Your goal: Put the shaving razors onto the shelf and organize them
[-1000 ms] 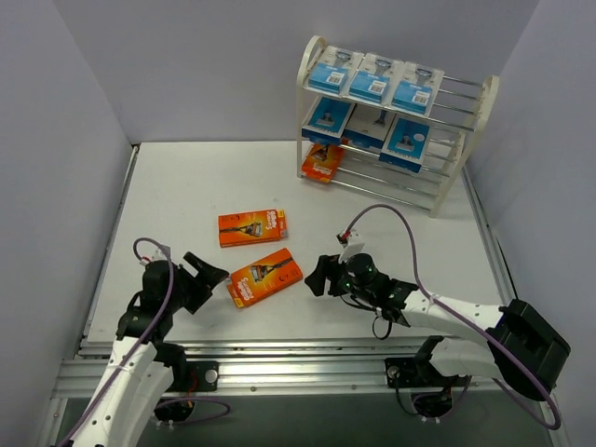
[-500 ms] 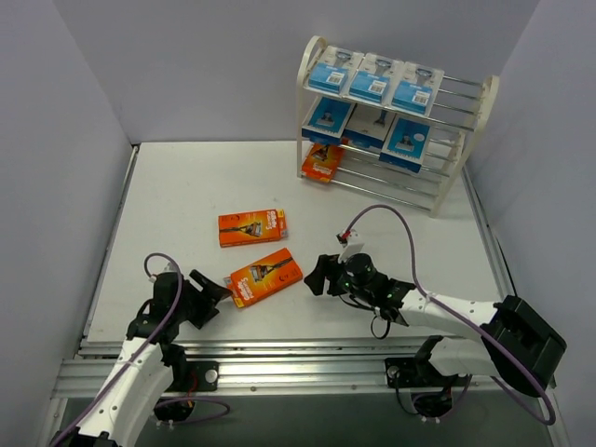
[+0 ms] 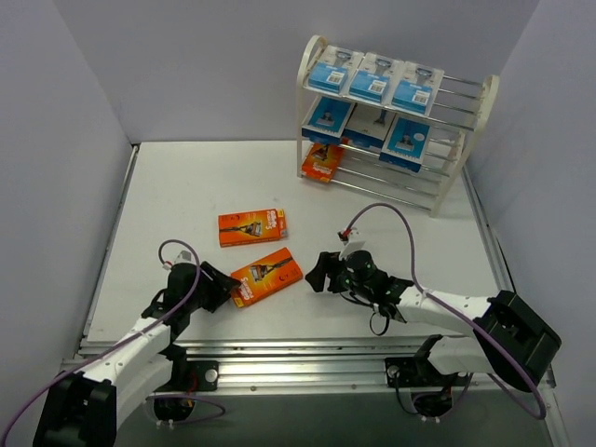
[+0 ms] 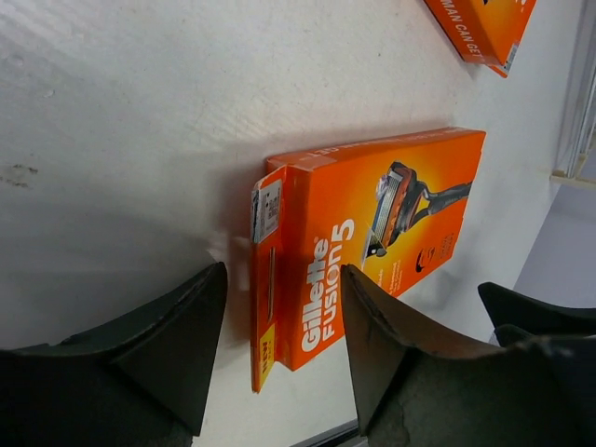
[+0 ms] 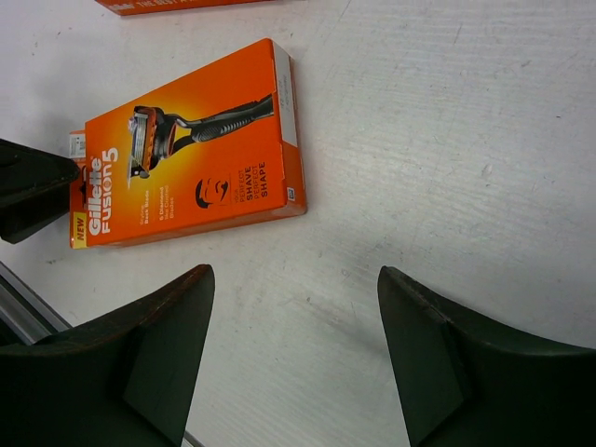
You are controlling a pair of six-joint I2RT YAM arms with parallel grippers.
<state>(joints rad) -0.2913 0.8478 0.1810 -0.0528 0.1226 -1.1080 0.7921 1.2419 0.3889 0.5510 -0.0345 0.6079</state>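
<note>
The left gripper [image 3: 216, 284] has slid forward, its spread fingers narrowing astride one end of the orange box [image 4: 372, 233], so a pickup looks close; the right gripper [image 5: 296, 275] stands spread, empty, the box just beyond its fingertips.

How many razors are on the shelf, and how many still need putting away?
Done: the shelf holds six blister packs on its top two tiers and the shelved orange box below. In hand: the left gripper, jaws open, straddles an end of the nearer orange box, not lifted. The right gripper is open and empty. Left: that box and the farther orange box.
</note>
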